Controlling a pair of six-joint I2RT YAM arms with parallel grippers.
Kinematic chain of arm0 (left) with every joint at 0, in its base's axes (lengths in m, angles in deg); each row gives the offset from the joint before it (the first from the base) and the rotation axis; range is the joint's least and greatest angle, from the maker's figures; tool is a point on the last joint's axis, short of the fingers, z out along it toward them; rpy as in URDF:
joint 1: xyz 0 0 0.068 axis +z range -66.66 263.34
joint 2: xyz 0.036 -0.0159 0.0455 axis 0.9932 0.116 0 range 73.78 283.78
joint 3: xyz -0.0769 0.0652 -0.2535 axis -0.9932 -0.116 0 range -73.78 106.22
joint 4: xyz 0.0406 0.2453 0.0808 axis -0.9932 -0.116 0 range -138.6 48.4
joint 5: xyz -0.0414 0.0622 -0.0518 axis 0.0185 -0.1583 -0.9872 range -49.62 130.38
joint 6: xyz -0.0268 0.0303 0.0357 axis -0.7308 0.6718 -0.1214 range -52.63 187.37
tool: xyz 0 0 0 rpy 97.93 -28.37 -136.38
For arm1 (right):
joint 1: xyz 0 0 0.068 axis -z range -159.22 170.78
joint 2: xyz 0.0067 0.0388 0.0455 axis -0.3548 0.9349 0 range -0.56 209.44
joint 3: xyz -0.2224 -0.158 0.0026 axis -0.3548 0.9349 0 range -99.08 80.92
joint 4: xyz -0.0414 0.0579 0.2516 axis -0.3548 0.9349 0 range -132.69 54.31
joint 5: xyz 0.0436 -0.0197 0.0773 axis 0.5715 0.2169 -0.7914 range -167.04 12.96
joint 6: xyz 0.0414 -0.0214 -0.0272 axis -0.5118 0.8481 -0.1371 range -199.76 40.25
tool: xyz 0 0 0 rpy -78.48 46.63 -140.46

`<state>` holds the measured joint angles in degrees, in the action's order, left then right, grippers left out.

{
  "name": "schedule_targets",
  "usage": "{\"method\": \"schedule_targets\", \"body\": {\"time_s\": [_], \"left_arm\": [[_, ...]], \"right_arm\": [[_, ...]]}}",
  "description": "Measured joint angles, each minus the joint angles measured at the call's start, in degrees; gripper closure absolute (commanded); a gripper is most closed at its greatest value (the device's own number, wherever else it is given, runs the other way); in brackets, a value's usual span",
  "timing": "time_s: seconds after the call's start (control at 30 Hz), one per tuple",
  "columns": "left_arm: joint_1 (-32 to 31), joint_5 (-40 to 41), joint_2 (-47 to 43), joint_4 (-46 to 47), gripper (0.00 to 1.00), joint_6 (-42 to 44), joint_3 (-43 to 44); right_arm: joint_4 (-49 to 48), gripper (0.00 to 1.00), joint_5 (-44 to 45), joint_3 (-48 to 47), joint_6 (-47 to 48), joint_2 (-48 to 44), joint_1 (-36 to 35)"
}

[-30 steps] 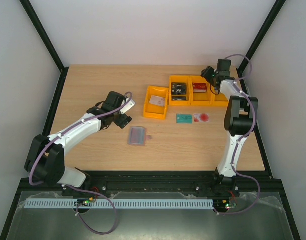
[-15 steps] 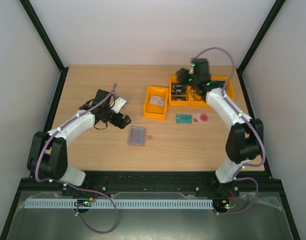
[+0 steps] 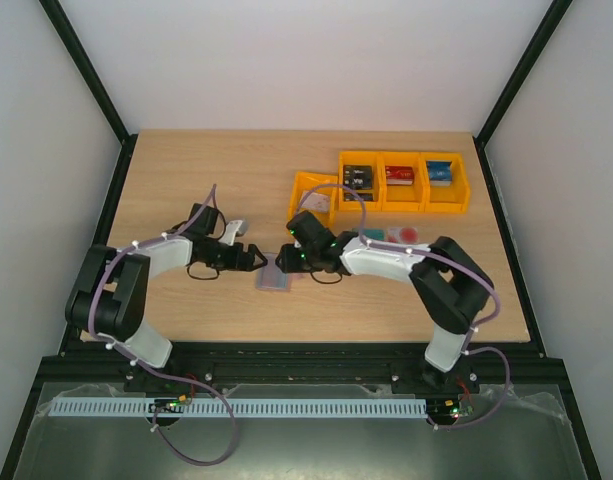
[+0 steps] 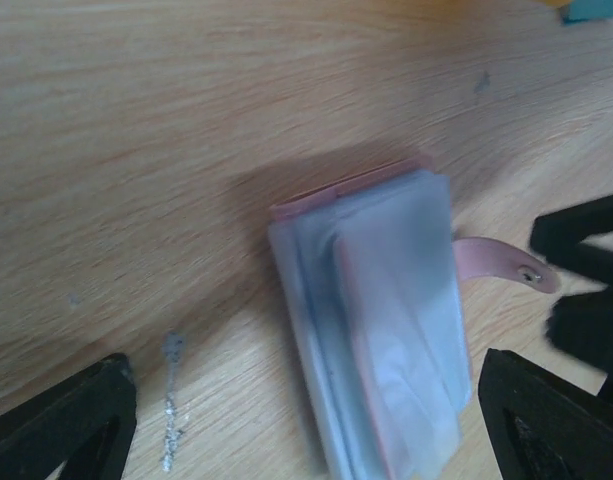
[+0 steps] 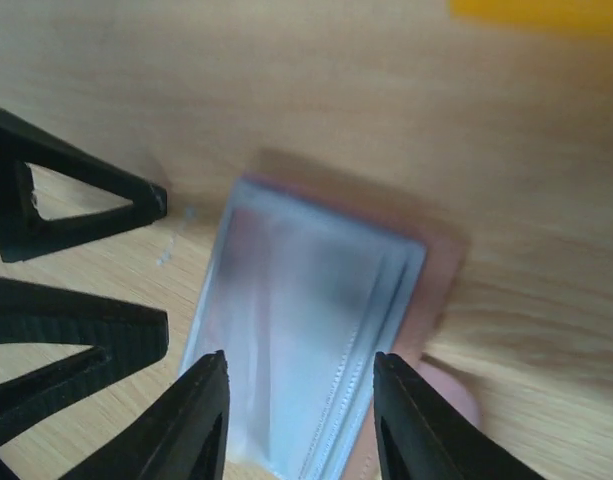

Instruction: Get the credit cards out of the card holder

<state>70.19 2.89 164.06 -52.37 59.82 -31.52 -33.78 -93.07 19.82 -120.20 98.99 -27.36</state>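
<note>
The card holder (image 3: 274,276) lies flat on the table, pinkish-brown, with its blue-grey clear sleeves (image 4: 376,320) facing up and its snap tab (image 4: 503,263) sticking out. I cannot tell whether a card is inside the sleeves. My left gripper (image 3: 254,258) is open just left of the holder, fingers wide apart at the holder's near end (image 4: 306,430). My right gripper (image 3: 292,258) hovers low over the holder, open, with one finger over each long edge (image 5: 306,425). A red-and-white credit card (image 3: 405,235) lies on the table behind the right arm.
A teal card (image 3: 373,236) lies beside the red one, partly covered by the right arm. One orange bin (image 3: 298,196) stands just behind the holder, and a row of three orange bins (image 3: 402,207) holding small items stands at the back right.
The right arm swung from the back-right bins down to the card holder, and its jaws narrowed. The left gripper moved down and right, up to the holder's left side.
</note>
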Motion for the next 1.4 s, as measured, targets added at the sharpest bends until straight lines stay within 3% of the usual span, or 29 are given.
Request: {"method": "schedule_targets", "body": {"time_s": [0.23, 0.47, 0.67, 0.77, 0.87, 0.97, 1.13, 1.23, 1.4], "left_arm": [[1.0, -2.7, 4.1, 5.3, 0.19, -3.0, 0.0], [1.2, -6.5, 7.2, 8.1, 0.38, -3.7, 0.6], [1.0, -7.7, 8.1, 8.0, 0.67, -3.8, 0.0], [0.6, -8.1, 8.6, 7.3, 0.93, -3.8, -0.5], [0.6, -9.7, 8.9, 6.4, 0.98, -3.8, -1.0], [0.5, -10.2, 8.8, 4.4, 0.98, -2.3, 0.2], [0.4, -9.5, 7.3, -4.7, 0.98, 4.4, 6.5], [0.6, -9.7, 3.3, -10.8, 0.98, 9.8, 11.7], [0.6, -13.3, -2.8, -21.7, 0.98, 18.3, 24.3]], "right_arm": [[-3.7, 0.85, -3.9, 0.0, -4.6, 7.3, -1.7], [-8.5, 0.88, -6.4, 0.5, -7.4, 9.0, -1.7], [-10.2, 0.89, -7.8, 0.6, -7.6, 9.2, -1.7], [-11.0, 0.89, -8.1, 0.7, -7.6, 9.2, -1.7], [-11.8, 0.88, -8.5, 1.4, -7.6, 9.2, -1.4], [-12.2, 0.83, -8.7, 2.1, -6.5, 8.6, -0.7], [-11.9, 0.56, -9.5, 6.1, -1.0, -0.1, 1.6], [-13.9, 0.34, -13.4, 8.6, 2.5, -9.3, 5.3], [-17.3, 0.15, -16.6, 9.4, 7.4, -18.0, 8.5]]}}
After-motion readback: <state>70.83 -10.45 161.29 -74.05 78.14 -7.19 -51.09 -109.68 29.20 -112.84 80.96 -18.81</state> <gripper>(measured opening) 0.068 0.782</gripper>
